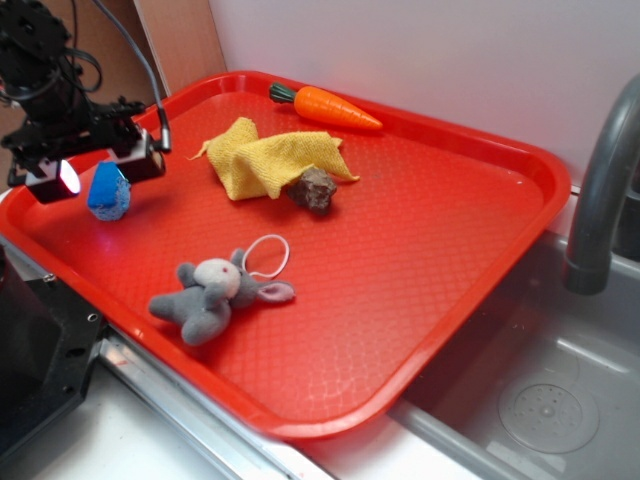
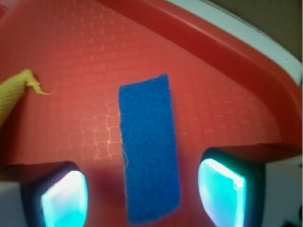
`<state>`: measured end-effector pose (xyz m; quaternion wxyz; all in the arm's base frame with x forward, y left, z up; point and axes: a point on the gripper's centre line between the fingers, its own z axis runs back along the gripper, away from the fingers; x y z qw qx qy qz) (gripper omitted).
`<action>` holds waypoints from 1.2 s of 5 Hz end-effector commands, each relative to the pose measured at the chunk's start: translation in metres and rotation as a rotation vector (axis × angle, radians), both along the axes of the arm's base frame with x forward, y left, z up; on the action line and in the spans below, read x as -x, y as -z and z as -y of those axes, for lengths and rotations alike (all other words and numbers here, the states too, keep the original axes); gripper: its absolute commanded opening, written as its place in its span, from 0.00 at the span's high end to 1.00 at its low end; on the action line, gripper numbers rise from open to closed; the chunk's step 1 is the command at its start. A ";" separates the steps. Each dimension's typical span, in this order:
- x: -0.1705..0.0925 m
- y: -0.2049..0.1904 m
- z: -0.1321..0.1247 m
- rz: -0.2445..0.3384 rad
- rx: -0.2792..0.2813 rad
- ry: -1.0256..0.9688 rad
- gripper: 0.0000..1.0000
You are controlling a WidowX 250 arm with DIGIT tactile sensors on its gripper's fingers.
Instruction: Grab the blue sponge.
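Right between the jaws sat the blue sponge, a narrow rectangle with a fuzzy, fibrous face, and the wrist view showed clear red tray on each side of it: the gripper stood wide, its two glowing pads not touching the block. Under it lay the red tray, hard plastic stamped with a fine grid. Off to one side of the jaws, a frayed corner of yellow cloth poked in. The exterior view added what the wrist missed: the sponge showed a paler edge, and the gripper hung from the arm, pointing down. Farther out lay a grey plush toy, a brown lump and a plastic carrot.
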<state>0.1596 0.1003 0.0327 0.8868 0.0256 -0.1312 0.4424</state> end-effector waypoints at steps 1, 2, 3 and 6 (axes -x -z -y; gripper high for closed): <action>-0.009 0.021 -0.007 -0.032 0.014 0.004 0.00; -0.009 0.023 -0.008 -0.025 0.044 0.001 1.00; -0.006 0.025 -0.009 -0.034 0.039 -0.014 1.00; -0.027 -0.056 0.042 -0.031 -0.040 0.372 1.00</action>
